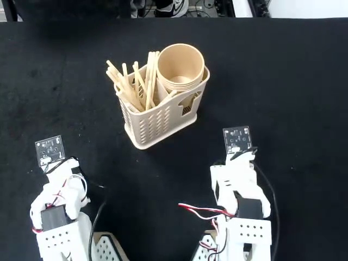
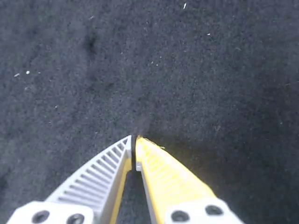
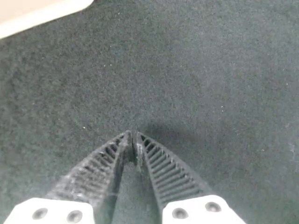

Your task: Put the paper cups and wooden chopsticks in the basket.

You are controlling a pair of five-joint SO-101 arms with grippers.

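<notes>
The basket [image 1: 163,117] is set upright mid-table, and bare black table [image 1: 283,81] is seen on every side of it, so passage is left all around. Its mouth is taken up by stacked cups [image 1: 180,68] and splayed chopsticks [image 1: 130,87], which jut above the rim.
</notes>
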